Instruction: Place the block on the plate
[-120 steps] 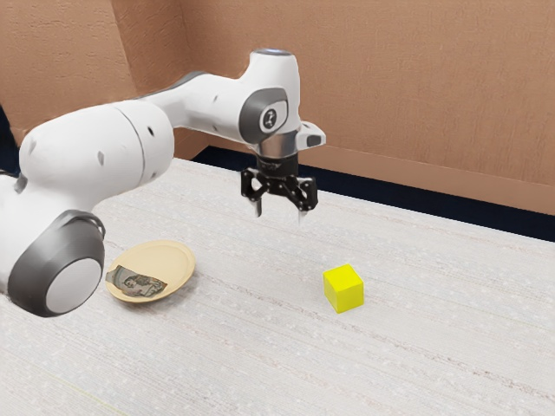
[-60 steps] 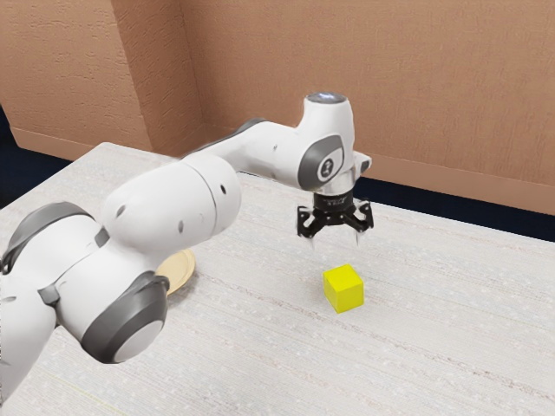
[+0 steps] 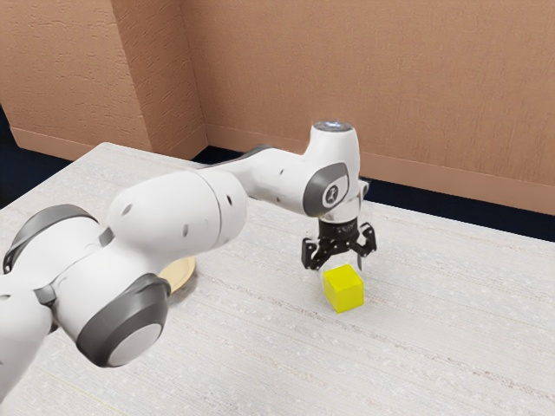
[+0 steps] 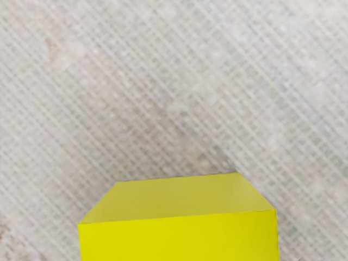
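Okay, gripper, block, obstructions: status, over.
Gripper open, low over block. Block on table, ungripped. Arm partly blocks exterior view of plate.

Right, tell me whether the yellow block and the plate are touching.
Apart. The exterior view shows a stretch of bare tabletop between block and plate.

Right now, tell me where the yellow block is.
In the exterior view, the yellow block rests on the table right by the open gripper, toward that view's right from the partly hidden plate.
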